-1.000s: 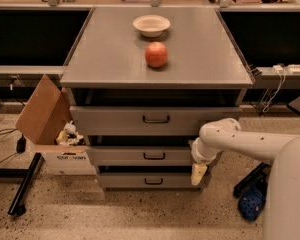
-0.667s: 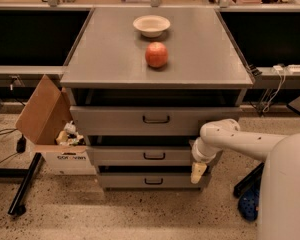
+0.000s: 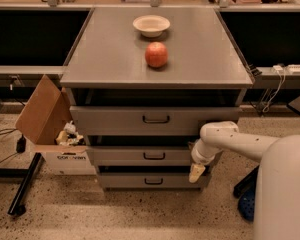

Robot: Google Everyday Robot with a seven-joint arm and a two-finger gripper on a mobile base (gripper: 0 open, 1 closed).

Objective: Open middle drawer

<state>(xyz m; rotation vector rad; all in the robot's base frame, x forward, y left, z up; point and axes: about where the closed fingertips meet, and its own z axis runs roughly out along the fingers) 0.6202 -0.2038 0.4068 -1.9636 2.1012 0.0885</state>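
Note:
The grey cabinet (image 3: 155, 79) has three grey drawer fronts stacked one above the other. The middle drawer (image 3: 120, 156) is the mid-sized front, with a small dark loop handle (image 3: 154, 156) at its centre. It stands slightly forward, with a dark gap above it. My gripper (image 3: 196, 173) hangs tip down from the white arm (image 3: 230, 139) at the right end of the drawers. It is level with the gap between the middle and bottom fronts, well to the right of the handle.
The taller top drawer (image 3: 115, 120) and the short bottom drawer (image 3: 125, 180) also sit slightly out. A red apple (image 3: 156, 54) and a white bowl (image 3: 151, 25) are on the cabinet top. An open cardboard box (image 3: 47, 129) stands at the left. A blue object (image 3: 246, 204) lies at the right.

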